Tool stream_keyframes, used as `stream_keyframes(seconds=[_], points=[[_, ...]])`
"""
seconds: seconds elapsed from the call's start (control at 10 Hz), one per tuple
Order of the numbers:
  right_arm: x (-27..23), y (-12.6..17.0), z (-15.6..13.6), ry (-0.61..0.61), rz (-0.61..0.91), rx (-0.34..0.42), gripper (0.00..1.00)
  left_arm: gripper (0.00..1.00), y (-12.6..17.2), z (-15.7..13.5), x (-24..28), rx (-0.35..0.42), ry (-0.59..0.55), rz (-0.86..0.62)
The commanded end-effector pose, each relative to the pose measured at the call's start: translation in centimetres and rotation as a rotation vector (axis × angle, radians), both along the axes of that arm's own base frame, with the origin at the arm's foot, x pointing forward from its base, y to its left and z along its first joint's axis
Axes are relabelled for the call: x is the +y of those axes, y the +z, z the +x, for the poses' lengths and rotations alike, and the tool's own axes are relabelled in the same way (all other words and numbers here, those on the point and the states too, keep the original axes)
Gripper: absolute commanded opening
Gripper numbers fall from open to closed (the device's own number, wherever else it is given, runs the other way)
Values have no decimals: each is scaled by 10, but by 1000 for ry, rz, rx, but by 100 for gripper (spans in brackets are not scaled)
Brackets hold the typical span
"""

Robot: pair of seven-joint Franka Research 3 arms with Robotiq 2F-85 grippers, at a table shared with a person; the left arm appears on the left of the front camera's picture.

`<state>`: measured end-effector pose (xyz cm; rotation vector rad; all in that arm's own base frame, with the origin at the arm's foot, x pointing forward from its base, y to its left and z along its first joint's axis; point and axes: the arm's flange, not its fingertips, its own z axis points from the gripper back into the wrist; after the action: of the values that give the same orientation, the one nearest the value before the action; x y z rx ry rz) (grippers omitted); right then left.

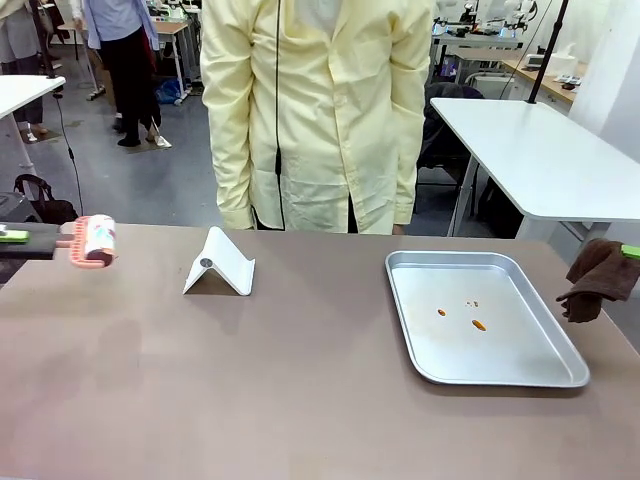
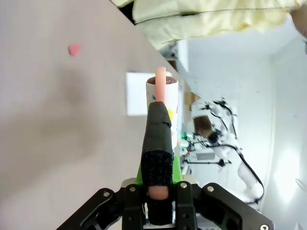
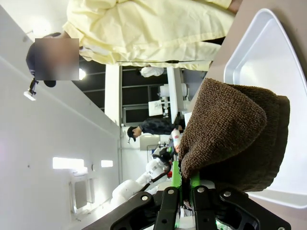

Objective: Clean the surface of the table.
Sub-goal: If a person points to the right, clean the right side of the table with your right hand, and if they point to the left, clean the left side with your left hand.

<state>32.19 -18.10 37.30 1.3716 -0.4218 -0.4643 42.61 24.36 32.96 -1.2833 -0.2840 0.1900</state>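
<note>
- Left gripper [image 2: 158, 191], black two-finger type with green pads: clamped tight on the dark-wrapped pink handle of a lint roller [image 1: 95, 241], a white patterned drum on a pink frame, held clear of the top near its left end.
- Right gripper [image 3: 184, 194]: jaws pinched on a bunched dark-brown terry cloth [image 1: 598, 280], which hangs at the right edge, just beyond the tray.
- Table [image 1: 300, 390], the wide matte brownish-taupe top: spans the whole foreground; neither implement touches it.
- Step in hand, as judged: both implements gripped and raised, wiping not yet begun. The next move calls for lowering roller or cloth flat onto the top and sweeping in overlapping passes.
- Small pink speck [image 2: 74, 49] on the top, in the left wrist view: a likely first target for the roller.
- Obstacles: a white folded sheet stand [image 1: 220, 262] left of centre, and a shiny rectangular metal tray [image 1: 450, 258] holding orange crumbs [image 1: 479, 324] on the right. Strokes must skirt them, or they must be moved.
- Person in a pale yellow coat [image 1: 320, 110]: standing at the far edge, arms at the sides.
</note>
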Motion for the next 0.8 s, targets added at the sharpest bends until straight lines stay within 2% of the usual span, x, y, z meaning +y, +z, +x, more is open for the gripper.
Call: stream_keyframes(seconds=[0.0, 0.2, 0.4, 0.5, 0.7], points=[[1, 7, 0, -6, -2, 17, 0, 22, 2, -41, 21, -35, -83, -48], [1, 7, 0, -6, -2, 17, 0, 22, -5, -80, 50, -37, -115, -101], [1, 7, 0, -6, -2, 17, 0, 22, -16, -109, 69, -46, -63, -113], [1, 7, 0, -6, -2, 17, 0, 22, -4, -92, 51, -24, -83, -97], [1, 7, 0, -6, -2, 17, 0, 22, -4, -92, 51, -24, -83, -97]])
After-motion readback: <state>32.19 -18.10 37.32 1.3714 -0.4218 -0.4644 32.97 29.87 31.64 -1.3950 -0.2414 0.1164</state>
